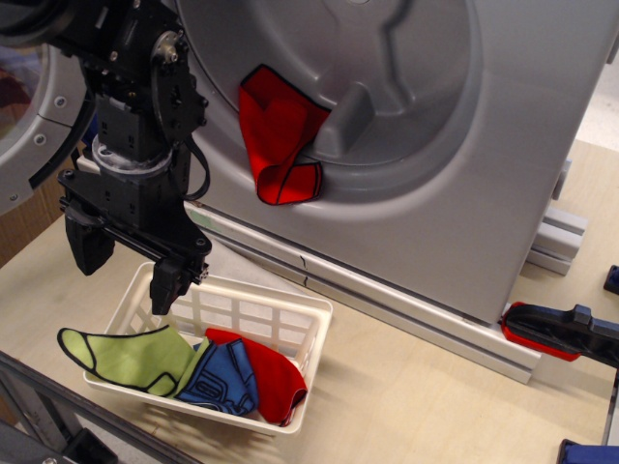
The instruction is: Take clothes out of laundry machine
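Overhead, observation.image view: a black robot arm hangs in front of a silver-grey washer, above a white basket on a pale wooden table.

Washer (464,164): fills the upper right; its round drum (338,87) is recessed, with raised ribs.

Door (29,116): round, ringed, swung open at the upper left, partly behind the arm.

Red cloth (279,135): folded, black-edged, lying at the lower left of the drum, against a rib, its bottom corner hanging over the rim.

Gripper (126,271): fingers spread wide apart, nothing between them; one black finger (89,246) sits left of the basket, the other above the basket's back rim.

Basket (290,314): white slatted plastic, set on the table just before the washer's base rail.

Green cloth (131,358): draped over the basket's left end, one tip past the rim.

Blue cloth (222,379): in the middle of the basket, overlapping the green.

Second red cloth (276,377): at the basket's right side, touching the blue piece and reaching the front rim.

Red-and-black clamp (561,333): on the table at the right edge, near the rail's end.

Table (416,396): light wood, bare in front of the washer.
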Motion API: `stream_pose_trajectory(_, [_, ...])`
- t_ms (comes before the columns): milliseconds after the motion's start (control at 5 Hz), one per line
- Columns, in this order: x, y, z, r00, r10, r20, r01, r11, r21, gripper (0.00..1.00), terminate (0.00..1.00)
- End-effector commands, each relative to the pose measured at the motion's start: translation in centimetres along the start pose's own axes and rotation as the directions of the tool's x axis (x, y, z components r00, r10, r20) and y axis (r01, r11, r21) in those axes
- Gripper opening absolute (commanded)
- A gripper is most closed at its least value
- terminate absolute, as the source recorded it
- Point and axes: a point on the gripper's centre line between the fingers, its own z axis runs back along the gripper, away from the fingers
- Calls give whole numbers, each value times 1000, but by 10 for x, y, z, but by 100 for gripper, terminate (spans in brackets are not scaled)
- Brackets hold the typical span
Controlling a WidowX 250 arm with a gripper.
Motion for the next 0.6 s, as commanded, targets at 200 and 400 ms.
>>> stream_pose_trajectory(200, [25, 0, 3, 985, 148, 84, -149, 989, 7, 100, 0])
stream_pose_trajectory(400, [43, 8, 11, 938, 278, 205, -270, 960, -69, 100, 0])
